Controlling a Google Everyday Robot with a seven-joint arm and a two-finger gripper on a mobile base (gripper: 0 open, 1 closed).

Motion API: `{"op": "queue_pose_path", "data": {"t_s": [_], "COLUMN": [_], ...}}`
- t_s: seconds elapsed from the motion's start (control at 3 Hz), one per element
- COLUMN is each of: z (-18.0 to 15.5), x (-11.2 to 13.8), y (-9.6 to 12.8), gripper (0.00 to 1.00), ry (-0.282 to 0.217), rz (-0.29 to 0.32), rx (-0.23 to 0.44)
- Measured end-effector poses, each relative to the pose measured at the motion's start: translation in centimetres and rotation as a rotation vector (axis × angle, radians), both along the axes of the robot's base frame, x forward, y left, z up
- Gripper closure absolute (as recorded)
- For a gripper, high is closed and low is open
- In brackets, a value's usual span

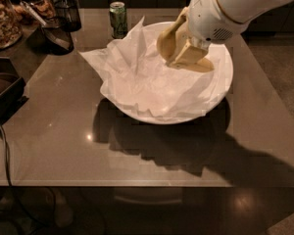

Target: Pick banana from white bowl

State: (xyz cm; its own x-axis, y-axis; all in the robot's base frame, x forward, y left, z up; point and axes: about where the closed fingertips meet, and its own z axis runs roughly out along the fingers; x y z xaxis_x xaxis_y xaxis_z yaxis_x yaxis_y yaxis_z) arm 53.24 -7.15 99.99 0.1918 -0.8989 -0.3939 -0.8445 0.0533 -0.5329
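The white bowl (225,84) sits at the back middle of the table, lined with crumpled white paper (137,75) that sticks up and out over its left rim. My gripper (180,58) reaches down from the upper right into the bowl's far right part. Its cream fingers (167,40) are closed around the yellow banana (204,65). The banana's left end curves up beside them and its right end shows below them, low over the paper. The middle of it is hidden by the gripper.
A green can (118,17) stands just behind the bowl's left side. A jar of nuts (2,13), dark containers (59,31) and a black tray (5,89) crowd the left edge. The table's front edge (112,184) runs below the bowl.
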Motion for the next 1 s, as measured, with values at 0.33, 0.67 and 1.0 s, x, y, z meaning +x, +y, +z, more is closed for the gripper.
{"op": "queue_pose_path", "data": {"t_s": [0.33, 0.67, 1.0], "z": [0.6, 0.8, 0.8], "x": [-1.9, -3.5, -3.6], "y": [4.2, 6.5, 6.6], "gripper": [1.0, 1.0, 1.0], "ry": [-0.029, -0.04, -0.041], "rz": [0.172, 0.252, 0.256], "rx": [-0.037, -0.055, -0.055]}}
